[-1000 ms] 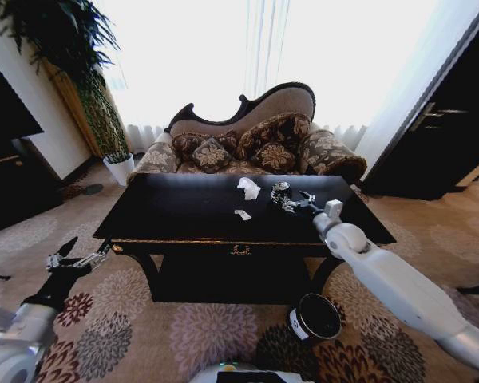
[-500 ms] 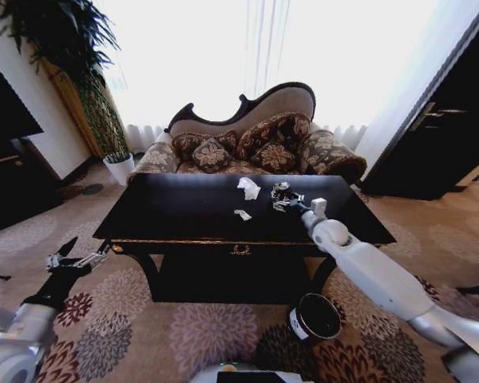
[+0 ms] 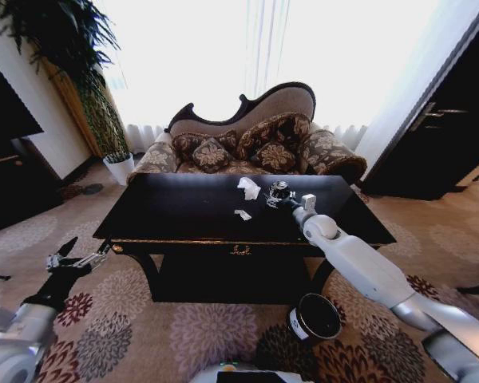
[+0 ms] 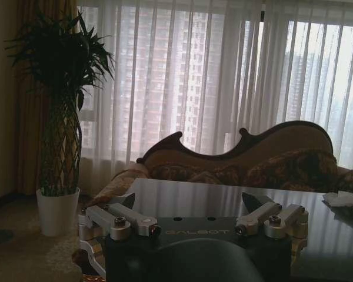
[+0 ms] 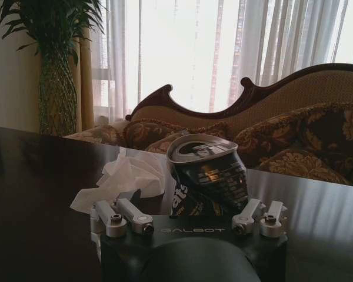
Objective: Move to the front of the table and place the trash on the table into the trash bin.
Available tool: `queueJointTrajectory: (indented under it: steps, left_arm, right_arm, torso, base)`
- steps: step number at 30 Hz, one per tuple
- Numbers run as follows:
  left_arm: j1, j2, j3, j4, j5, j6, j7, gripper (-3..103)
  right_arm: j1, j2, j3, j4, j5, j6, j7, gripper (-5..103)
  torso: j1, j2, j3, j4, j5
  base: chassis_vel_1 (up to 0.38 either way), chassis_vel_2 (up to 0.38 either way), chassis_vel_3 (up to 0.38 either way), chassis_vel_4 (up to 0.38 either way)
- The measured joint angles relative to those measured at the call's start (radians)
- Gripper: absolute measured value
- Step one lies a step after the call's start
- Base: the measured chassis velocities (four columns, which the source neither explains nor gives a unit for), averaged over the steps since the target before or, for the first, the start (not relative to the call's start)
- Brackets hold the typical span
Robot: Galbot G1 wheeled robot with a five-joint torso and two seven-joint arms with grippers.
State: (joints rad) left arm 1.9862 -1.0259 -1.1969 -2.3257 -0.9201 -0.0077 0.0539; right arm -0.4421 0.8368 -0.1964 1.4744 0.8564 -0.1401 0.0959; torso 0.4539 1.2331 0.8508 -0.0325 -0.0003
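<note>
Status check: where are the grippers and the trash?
Right gripper open around crushed can on table. Left gripper open, low beside table. Paper wad beside can.

1. The right arm stretches forward and up from the lower right, its white forearm angled inward.
2. The right tool [image 3: 276, 195] sits at the end of that arm, fingers [image 5: 119, 216] spread apart.
3. The left arm hangs low at the left side, bent at the elbow.
4. The left tool [image 3: 81, 257] points forward, fingers [image 4: 113, 218] spread wide.
</note>
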Motion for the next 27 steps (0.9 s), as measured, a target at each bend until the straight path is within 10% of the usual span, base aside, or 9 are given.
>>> queueJointTrajectory:
  steps: [20,27]
  left_arm:
    - [0.0,0.0,0.0,0.0,0.0,0.0,0.0,100]
    - [0.0,0.0,0.0,0.0,0.0,0.0,0.0,100]
  right_arm:
    - [-0.01,-0.004,0.003,0.013,-0.005,0.009,-0.002,7]
    - [-0.025,-0.012,0.01,0.029,0.001,0.011,0.004,0]
  torso:
    - [0.0,0.0,0.0,0.0,0.0001]
    - [0.0,0.0,0.0,0.0,0.0]
  base:
    - [0.0,0.0,0.0,0.0]
    - [0.0,0.0,0.0,0.0]
